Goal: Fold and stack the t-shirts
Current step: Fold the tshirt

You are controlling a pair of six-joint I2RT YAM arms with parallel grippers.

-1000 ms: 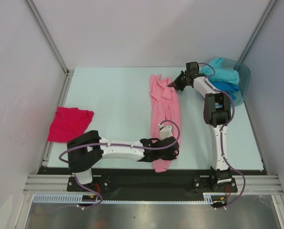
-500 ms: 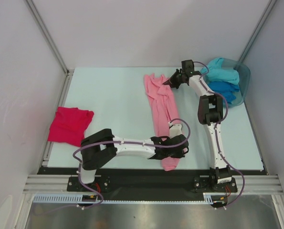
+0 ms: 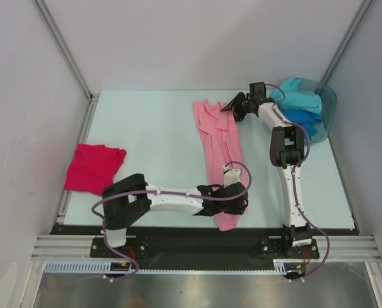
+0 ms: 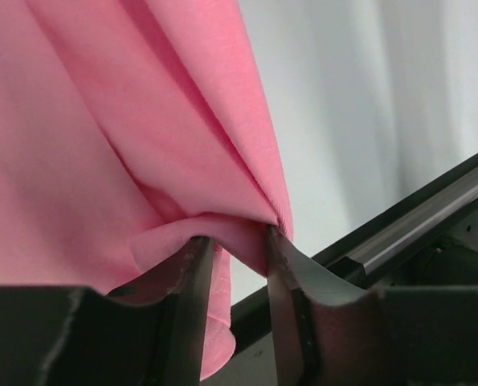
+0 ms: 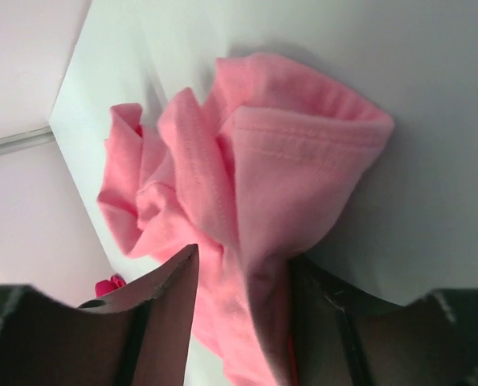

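Both sets of jaws had just sprung apart, and the right arm had eased back a touch to the right since half a second before. At the near edge, the left gripper [image 4: 237, 265] sat low over the near end of the light pink t-shirt [image 3: 217, 138], its jaws part open. A fold of pink cloth draped across the gap and brushed one of the fingers [image 4: 283, 314], loose rather than pinched. The shirt lay as a long, narrow, rumpled strip on the table [image 3: 152, 141], running from near edge to far side, right of centre. Out at the left edge lay the crimson t-shirt [image 3: 94, 167], folded and well apart. At the far end, the right gripper [image 5: 245, 257] stood with jaws well apart, the bunched pink hem lying free between them. Beyond, in the far right corner, the turquoise t-shirt [image 3: 298, 95] and the blue t-shirt [image 3: 303, 119] were heaped in the teal tub [image 3: 329, 102].
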